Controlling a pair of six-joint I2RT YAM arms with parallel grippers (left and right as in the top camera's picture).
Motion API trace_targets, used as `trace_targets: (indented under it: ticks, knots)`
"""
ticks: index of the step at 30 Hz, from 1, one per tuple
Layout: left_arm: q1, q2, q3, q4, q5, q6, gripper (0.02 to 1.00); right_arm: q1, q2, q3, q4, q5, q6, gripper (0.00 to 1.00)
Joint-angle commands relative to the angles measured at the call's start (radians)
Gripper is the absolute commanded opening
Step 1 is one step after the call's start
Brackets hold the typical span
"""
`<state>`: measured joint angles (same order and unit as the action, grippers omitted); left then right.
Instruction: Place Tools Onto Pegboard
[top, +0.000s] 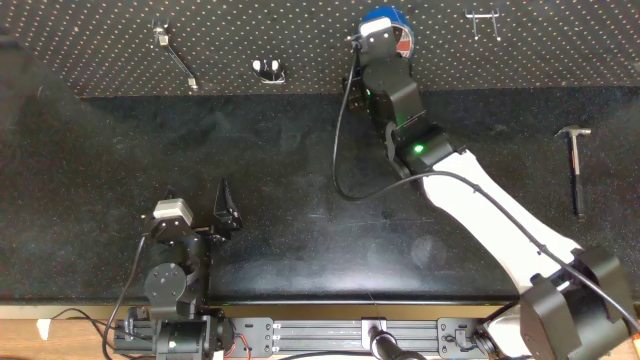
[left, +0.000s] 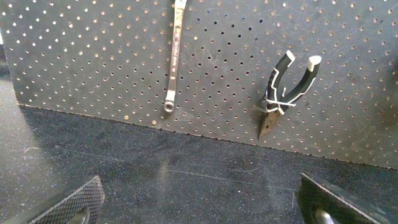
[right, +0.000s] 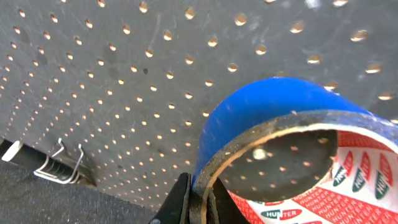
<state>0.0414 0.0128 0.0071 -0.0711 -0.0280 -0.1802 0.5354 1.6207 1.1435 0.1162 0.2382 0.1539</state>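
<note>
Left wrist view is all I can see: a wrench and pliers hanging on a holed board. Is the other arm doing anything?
Observer: Yes, the right gripper holds a blue tape up at the pegboard.
Operator: Any tools lying around?
Observer: A hammer lies on the table, on the right arm's side.
Operator: Is there a free hook for it?
Observer: A bare hook sits on the pegboard, right of the tape.

You will find one printed marking: a repeating red-and-white logo with small lettering, on the inner core of the blue tape roll (right: 261, 115) at the pegboard (right: 124, 68).
</note>
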Motion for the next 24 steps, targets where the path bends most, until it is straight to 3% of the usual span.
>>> trace_targets:
  ticks: [1,16,23,24]
  knots:
    - [-0.003,-0.009,-0.002,-0.008,0.007,0.002,0.996,0.002,0.047,-0.002,0.037,0.035,-0.022,0.075]
    - [-0.003,-0.009,-0.002,-0.008,0.007,0.002,0.996,0.003,0.065,-0.002,0.08,0.064,-0.029,0.086]
    - [-0.003,-0.009,-0.002,-0.008,0.007,0.002,0.996,0.004,0.063,-0.002,0.08,0.003,-0.029,0.169]
    - [-0.003,-0.009,-0.002,-0.008,0.007,0.002,0.996,0.004,0.062,-0.002,0.08,-0.002,-0.029,0.24]
